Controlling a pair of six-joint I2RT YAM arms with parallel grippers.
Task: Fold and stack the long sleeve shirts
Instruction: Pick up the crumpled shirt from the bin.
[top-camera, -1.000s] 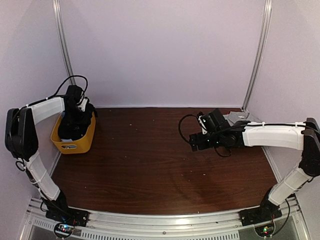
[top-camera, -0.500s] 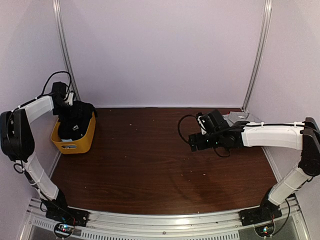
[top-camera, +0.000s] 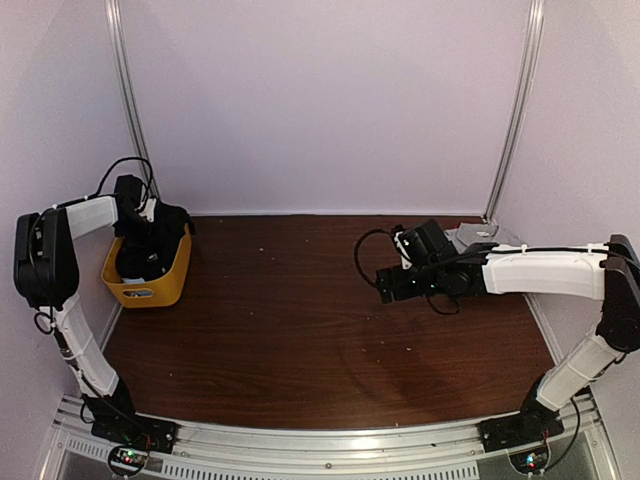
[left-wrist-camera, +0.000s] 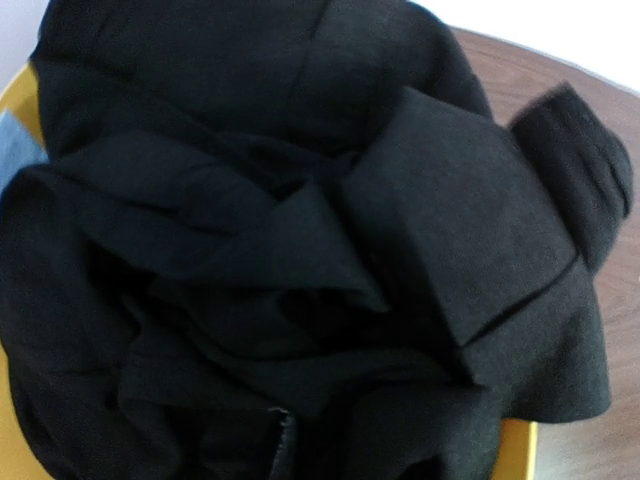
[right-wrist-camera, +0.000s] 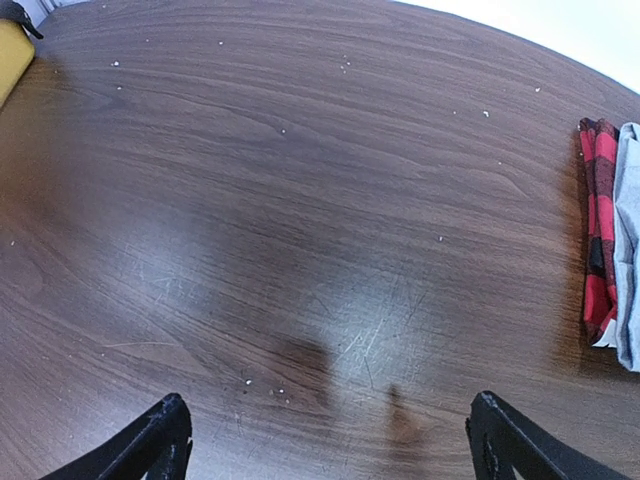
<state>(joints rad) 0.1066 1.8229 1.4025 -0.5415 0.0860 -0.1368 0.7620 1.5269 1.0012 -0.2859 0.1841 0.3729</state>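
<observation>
1. Left gripper (top-camera: 148, 222) is now sitting a bit farther left over the yellow basket (top-camera: 160, 290) than a second ago. The right arm is staying put.
2. Nearest, the right gripper (right-wrist-camera: 335, 440) is hanging wide open over the bare brown table (right-wrist-camera: 300, 200), holding nothing.
3. Farther left, the black shirt (left-wrist-camera: 300, 250) is lying bunched up in the basket, spilling over its rim. I cannot tell if the left gripper is pinching it or not.
4. The shirt is looking soft, floppy and light, so it will probably sag and drag when lifted. A thick folded flap (left-wrist-camera: 450, 250) on top is looking like the best place to grab.
5. Far right, a red checked cloth (right-wrist-camera: 598, 230) and a grey cloth (right-wrist-camera: 628, 250) are lying folded side by side.
</observation>
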